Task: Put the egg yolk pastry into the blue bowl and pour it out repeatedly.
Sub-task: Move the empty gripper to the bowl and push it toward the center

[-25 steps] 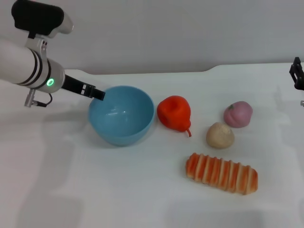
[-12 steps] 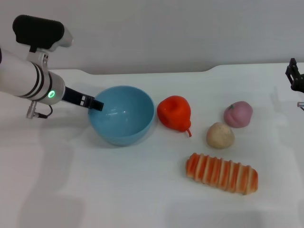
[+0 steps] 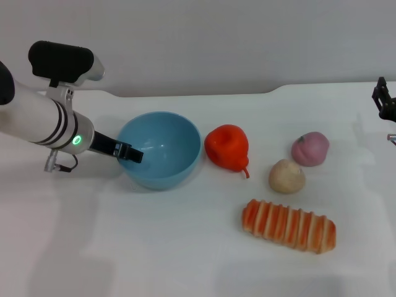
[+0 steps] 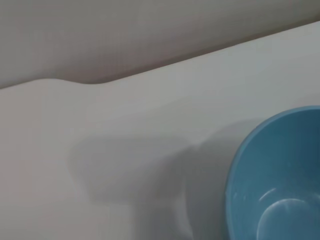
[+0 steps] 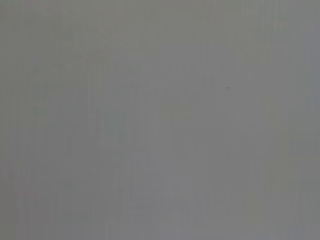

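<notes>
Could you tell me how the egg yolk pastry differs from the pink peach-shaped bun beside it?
The egg yolk pastry is pale beige-tan, while the pink peach-shaped bun is pink with a darker spot at one end. The pastry lies nearer the striped bread; the bun lies farther back. The pastry looks slightly smaller. Both are smooth rounded domes lying on the white table, outside the blue bowl, away from either gripper.

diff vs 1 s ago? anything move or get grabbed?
The left gripper lowered at the blue bowl's left rim. Nothing visibly grabbed or released. Bowl, egg yolk pastry and the other foods stayed put; the right gripper barely shifted at the right edge.
</notes>
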